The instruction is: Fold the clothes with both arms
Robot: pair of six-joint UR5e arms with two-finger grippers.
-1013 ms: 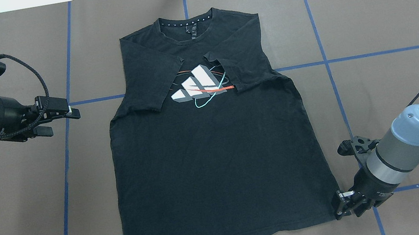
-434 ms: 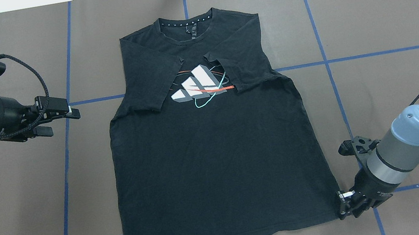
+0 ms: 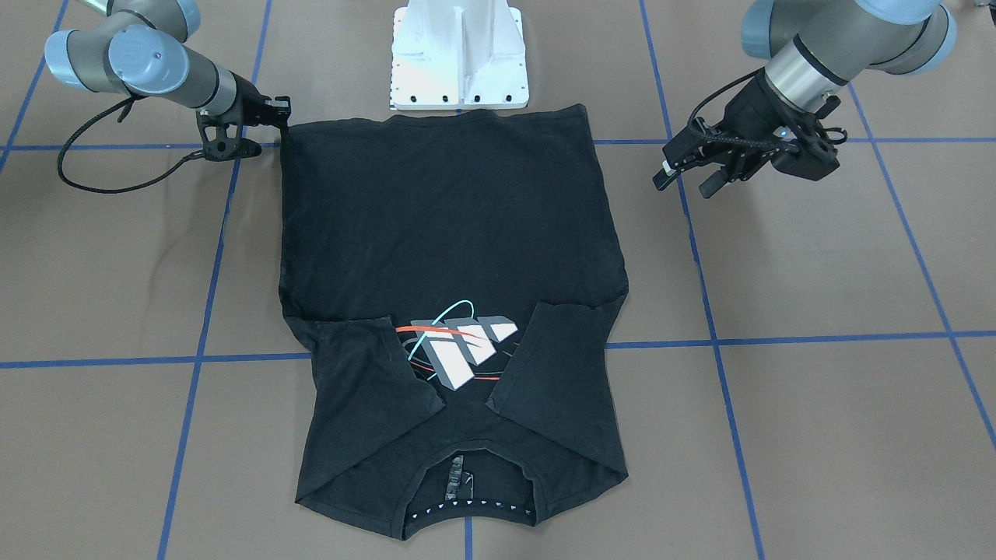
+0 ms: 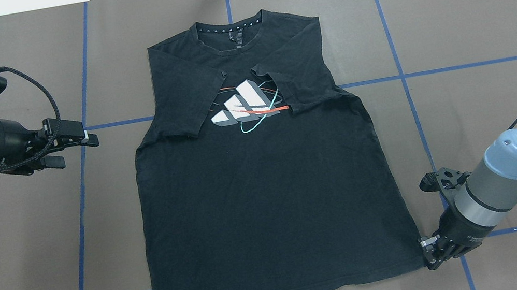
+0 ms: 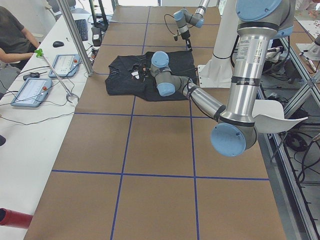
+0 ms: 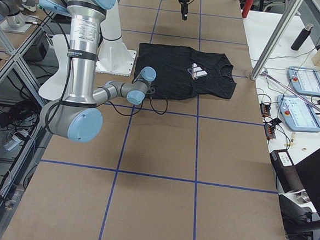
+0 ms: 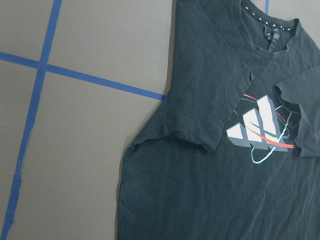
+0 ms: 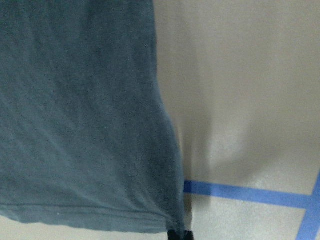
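Note:
The black T-shirt [image 4: 269, 206] lies flat and print-up on the brown table, collar at the far side, both sleeves folded in over the chest beside the white, red and teal print [image 4: 246, 102]. My right gripper [image 4: 430, 254] sits low at the shirt's near right hem corner, shut on it; the right wrist view shows that corner [image 8: 170, 220] at the fingertips. In the front-facing view this gripper [image 3: 278, 118] touches the same corner. My left gripper [image 4: 75, 149] is open and empty, held above bare table left of the shirt, also seen from the front [image 3: 685, 177]. The left wrist view shows the shirt's left side [image 7: 225, 175].
The white pedestal base [image 3: 459, 54] stands just in front of the near hem. Blue tape lines [image 4: 76, 186] grid the table. Operator tablets [image 5: 30, 92] and a seated person [image 5: 12, 35] are beyond the far edge.
The right gripper's fingers have drawn together on the hem corner and shifted slightly right. The left arm has not moved.

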